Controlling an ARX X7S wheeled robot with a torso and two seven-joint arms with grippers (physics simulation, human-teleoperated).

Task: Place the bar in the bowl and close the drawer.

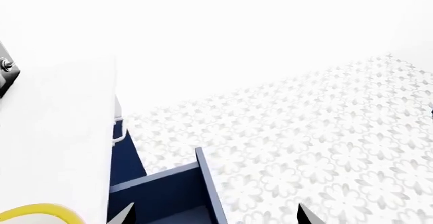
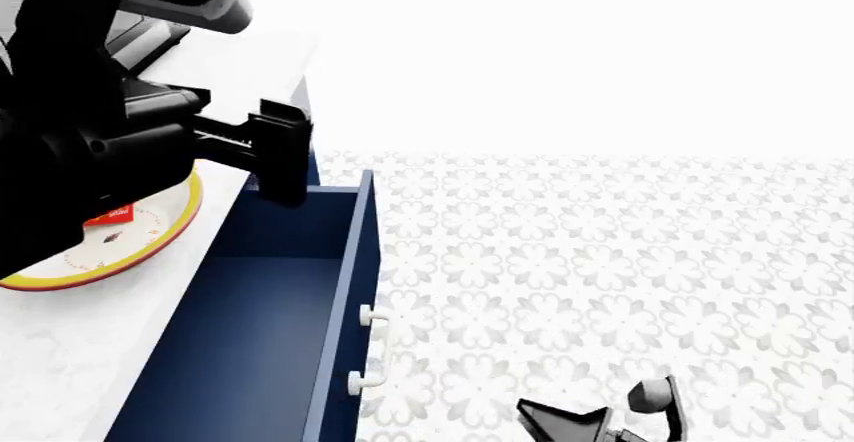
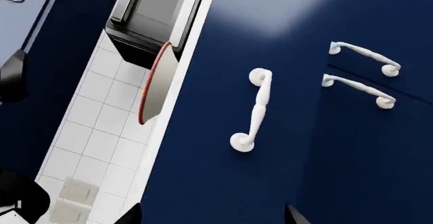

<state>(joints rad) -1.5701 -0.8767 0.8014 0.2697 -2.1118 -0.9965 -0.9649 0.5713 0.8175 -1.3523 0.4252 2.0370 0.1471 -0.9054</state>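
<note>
The bowl [image 2: 160,240], white inside with a yellow rim, sits on the white counter to the left of the drawer. A red piece with lettering, apparently the bar [image 2: 111,218], lies in it, mostly hidden by my left arm. The navy drawer [image 2: 260,337] stands pulled out, its white handle [image 2: 367,352] facing the floor side. My left gripper [image 2: 280,162] is open and empty above the drawer's back corner [image 1: 203,181]; the bowl's rim [image 1: 40,211] shows beside it. My right gripper [image 3: 213,218] is open, facing the drawer front and its handle [image 3: 257,107]; it shows low in the head view [image 2: 607,414].
The floor [image 2: 601,262] to the right of the drawer has patterned tiles. Navy cabinet doors with white handles [image 3: 365,57] lie next to the drawer front. A dark appliance [image 3: 155,16] stands on the counter behind the bowl [image 3: 152,84].
</note>
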